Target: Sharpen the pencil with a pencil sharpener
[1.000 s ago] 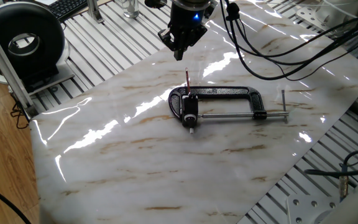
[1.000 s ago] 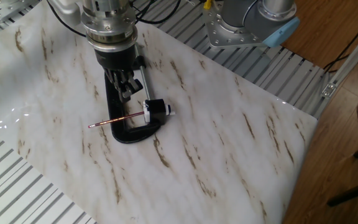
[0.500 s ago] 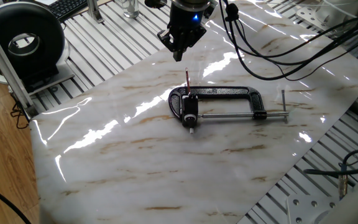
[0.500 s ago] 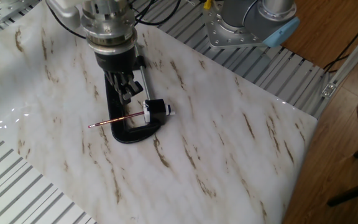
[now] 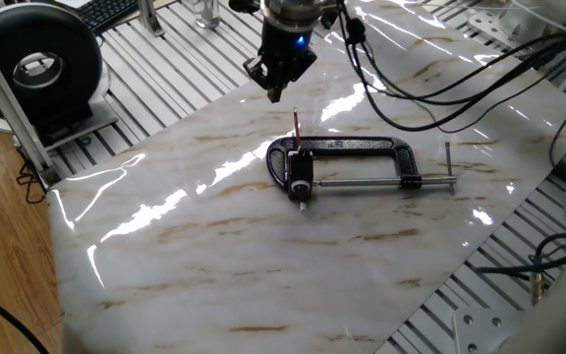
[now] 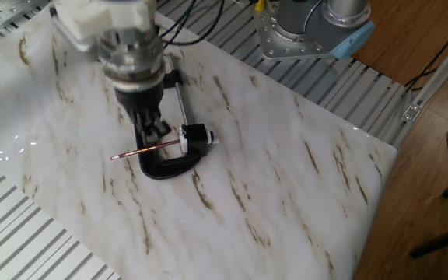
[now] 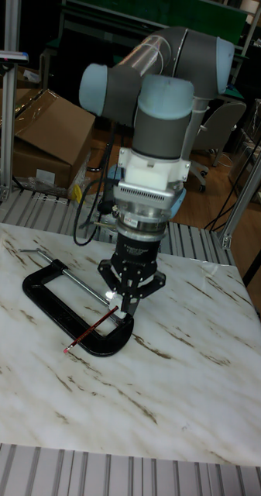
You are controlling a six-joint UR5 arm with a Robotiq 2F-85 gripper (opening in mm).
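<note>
One fixed view: the gripper (image 5: pixel 279 89) hovers beyond the pencil (image 5: pixel 297 127); finger state cannot be determined. The pencil sits in the pencil sharpener (image 5: pixel 301 178), which a C-clamp (image 5: pixel 362 147) holds.

Other fixed view: the pencil's free end points left.

Tall fixed view: the next move likely requires descending and grasping the shaft; the clamp frame crowds access.

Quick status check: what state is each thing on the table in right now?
pencil: one end in the sharpener, lying across the clamp frame, not held.
pencil sharpener: pinned in the clamp.
clamp: flat on the table, screwed shut on the sharpener.
gripper: above the pencil, holding nothing; fingers' gap unclear.
</note>
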